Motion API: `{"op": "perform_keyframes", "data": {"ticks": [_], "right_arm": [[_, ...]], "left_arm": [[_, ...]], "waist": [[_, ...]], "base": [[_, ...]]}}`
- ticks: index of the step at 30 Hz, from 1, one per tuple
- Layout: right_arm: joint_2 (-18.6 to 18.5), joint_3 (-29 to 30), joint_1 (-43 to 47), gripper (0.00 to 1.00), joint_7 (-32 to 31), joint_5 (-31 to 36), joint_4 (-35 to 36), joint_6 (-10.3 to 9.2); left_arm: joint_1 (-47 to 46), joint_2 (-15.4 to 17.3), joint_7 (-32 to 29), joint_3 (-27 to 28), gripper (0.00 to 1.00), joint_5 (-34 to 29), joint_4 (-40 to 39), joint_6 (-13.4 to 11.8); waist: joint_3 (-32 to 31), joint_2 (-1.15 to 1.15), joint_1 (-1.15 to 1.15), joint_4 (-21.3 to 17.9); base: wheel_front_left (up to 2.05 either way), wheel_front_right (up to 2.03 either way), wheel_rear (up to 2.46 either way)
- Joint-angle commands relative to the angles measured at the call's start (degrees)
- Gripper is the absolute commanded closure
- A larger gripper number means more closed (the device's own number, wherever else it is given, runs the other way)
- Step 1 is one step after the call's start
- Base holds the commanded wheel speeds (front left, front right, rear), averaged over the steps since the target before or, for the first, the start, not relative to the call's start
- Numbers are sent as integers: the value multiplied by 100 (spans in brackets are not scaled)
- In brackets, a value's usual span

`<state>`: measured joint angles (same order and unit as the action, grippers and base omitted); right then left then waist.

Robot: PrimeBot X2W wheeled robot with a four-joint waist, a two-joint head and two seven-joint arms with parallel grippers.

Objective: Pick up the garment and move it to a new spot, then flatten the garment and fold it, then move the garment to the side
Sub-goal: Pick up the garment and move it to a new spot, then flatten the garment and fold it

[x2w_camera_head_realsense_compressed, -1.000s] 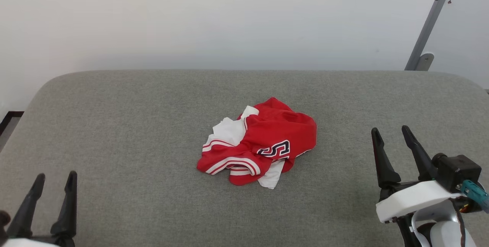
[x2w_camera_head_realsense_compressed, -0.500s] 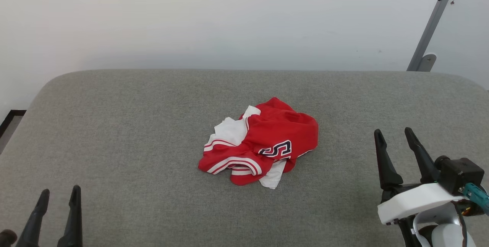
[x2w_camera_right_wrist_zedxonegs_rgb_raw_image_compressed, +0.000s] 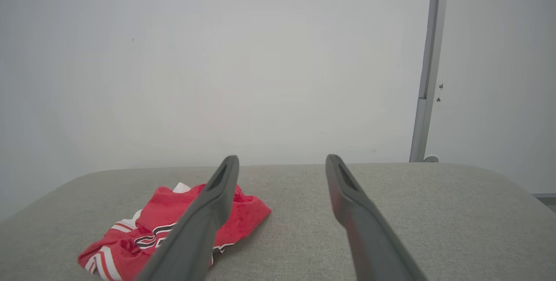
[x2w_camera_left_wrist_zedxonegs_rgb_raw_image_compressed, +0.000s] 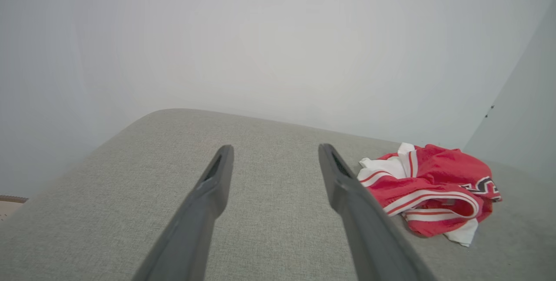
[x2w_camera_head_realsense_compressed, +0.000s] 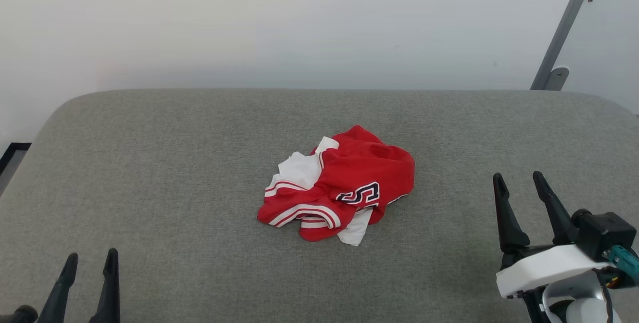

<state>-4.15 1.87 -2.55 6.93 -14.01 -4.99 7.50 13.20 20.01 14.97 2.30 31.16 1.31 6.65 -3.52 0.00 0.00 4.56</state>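
The garment [x2w_camera_head_realsense_compressed: 344,188] lies in a crumpled heap near the middle of the grey cloth tabletop [x2w_camera_head_realsense_compressed: 164,163]. It is red with white bits and stripes, and a dark number shows on top. The left gripper [x2w_camera_head_realsense_compressed: 93,254] is at the near left, well apart from it. Its jaws are wide open and hold nothing. The right gripper [x2w_camera_head_realsense_compressed: 517,175] is at the near right, also well apart, its jaws wide open and empty too. A grey post [x2w_camera_head_realsense_compressed: 564,28] leans at the far right.
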Motion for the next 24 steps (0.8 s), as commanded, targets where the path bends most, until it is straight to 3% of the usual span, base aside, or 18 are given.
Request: {"op": "perform_keyframes", "data": {"ticks": [1,24], "right_arm": [[11,5,73,0,38,52,3,-2],[102,12,241,0,95,109,-62,-2]], "left_arm": [[-53,-17,30,29,0,-56,3,35],[-179,0,31,-62,0,-129,115,82]], "waist": [[1,0,0,-9],[-38,0,0,-30]], "base": [[0,0,0],[0,0,0]]}}
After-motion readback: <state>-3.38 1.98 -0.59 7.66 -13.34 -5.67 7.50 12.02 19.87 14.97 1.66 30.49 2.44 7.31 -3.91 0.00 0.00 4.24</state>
